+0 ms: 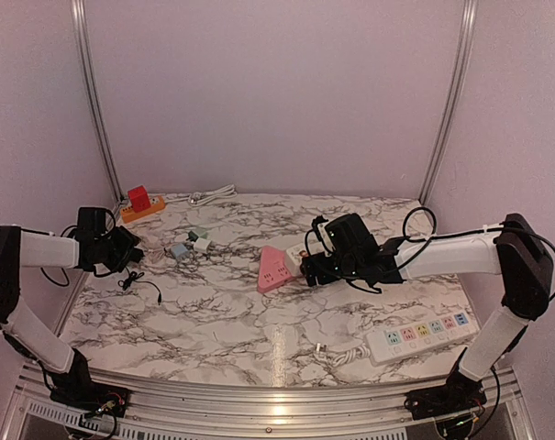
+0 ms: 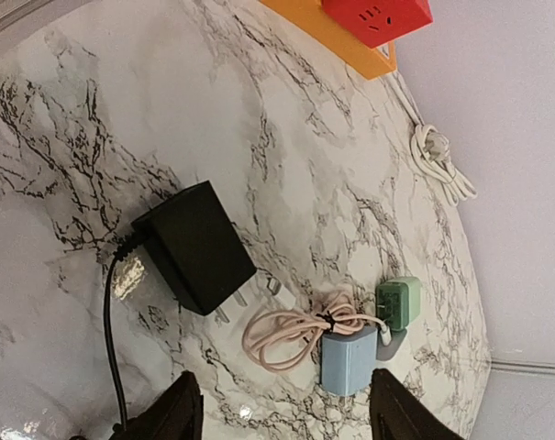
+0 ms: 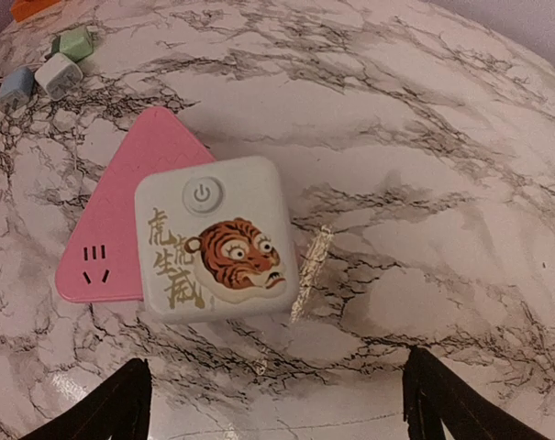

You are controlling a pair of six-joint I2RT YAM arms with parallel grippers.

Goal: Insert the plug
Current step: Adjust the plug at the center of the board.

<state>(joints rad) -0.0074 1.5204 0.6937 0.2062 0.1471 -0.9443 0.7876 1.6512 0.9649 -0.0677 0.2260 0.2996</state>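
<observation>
A black plug adapter [image 2: 194, 246] lies on the marble table with its two metal prongs pointing at a coiled pink cable [image 2: 295, 330]. A blue charger [image 2: 348, 359] and a green charger [image 2: 398, 302] lie just past the cable. My left gripper [image 2: 286, 414] hovers open over this group near the table's left edge [image 1: 121, 246], holding nothing. A white cube socket with a tiger picture [image 3: 217, 238] sits on a pink triangular socket [image 3: 98, 261] mid-table. My right gripper [image 3: 279, 403] stands open just short of the cube [image 1: 318, 268], its jaws empty.
An orange strip [image 1: 149, 212] carrying a red cube socket [image 1: 138, 197] lies at the back left beside a bundled white cable [image 1: 213, 194]. A long white power strip [image 1: 424, 335] with its cord lies near the front right. A thin black cord [image 1: 139, 284] trails below the left gripper.
</observation>
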